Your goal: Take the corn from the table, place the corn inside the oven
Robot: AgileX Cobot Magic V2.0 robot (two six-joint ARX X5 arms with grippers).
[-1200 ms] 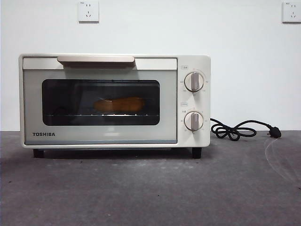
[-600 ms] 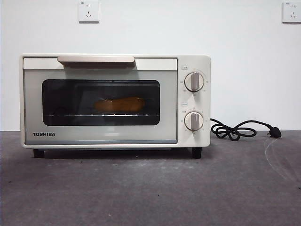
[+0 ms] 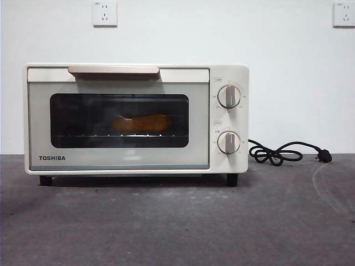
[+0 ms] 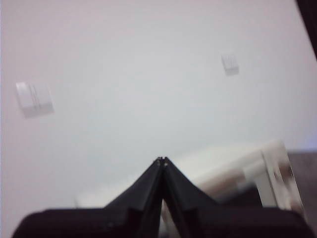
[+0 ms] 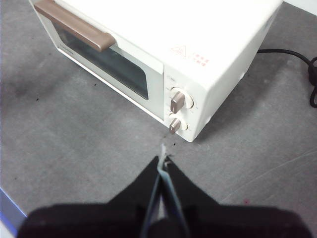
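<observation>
The cream-white oven (image 3: 136, 119) stands on the dark grey table (image 3: 177, 221) with its glass door closed. Through the glass I see the yellow-orange corn (image 3: 140, 123) lying on the rack inside. My left gripper (image 4: 162, 159) is shut and empty, raised high and facing the white wall, with the oven's top (image 4: 233, 168) below it. My right gripper (image 5: 162, 159) is shut with nothing in it, hovering above the table in front of the oven's (image 5: 163, 44) knob side. Neither gripper shows in the front view.
A black power cord (image 3: 283, 152) with its plug lies on the table to the right of the oven. Two wall sockets (image 3: 104, 13) sit high on the white wall behind. The oven's handle (image 5: 74, 25) runs along the door's top.
</observation>
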